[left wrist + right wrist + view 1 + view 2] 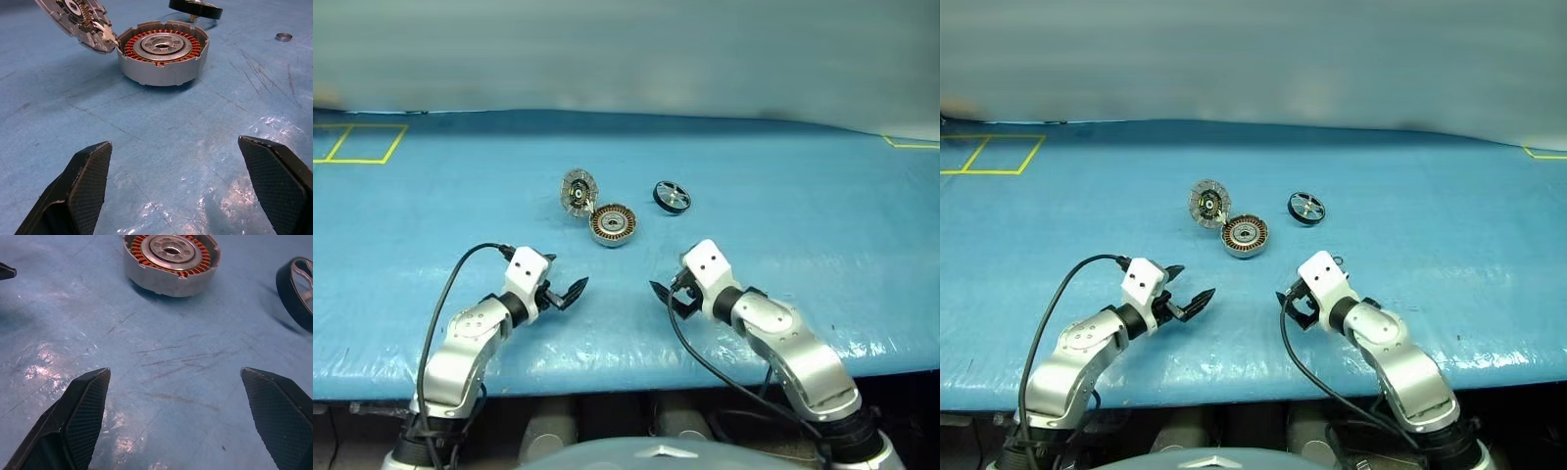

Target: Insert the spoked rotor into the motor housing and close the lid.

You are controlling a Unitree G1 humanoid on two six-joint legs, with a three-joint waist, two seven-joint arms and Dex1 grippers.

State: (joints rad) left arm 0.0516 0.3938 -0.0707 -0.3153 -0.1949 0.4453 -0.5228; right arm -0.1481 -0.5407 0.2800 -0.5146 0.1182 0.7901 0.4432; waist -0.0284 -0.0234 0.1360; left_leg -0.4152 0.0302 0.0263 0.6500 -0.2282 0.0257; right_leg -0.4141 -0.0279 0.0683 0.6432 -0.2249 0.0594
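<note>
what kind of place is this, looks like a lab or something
Probably a robot test bench or lab. A blue covered table carries yellow taped squares, and on it lie the motor housing with its lid open, the spoked rotor beside it and a small metal ring.

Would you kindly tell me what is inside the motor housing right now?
Inside the motor housing sits a ring of copper-orange windings around a silver centre with a hole. The spoked rotor lies apart on the table. The lid stands open. What lies beneath the windings is hidden.
</note>
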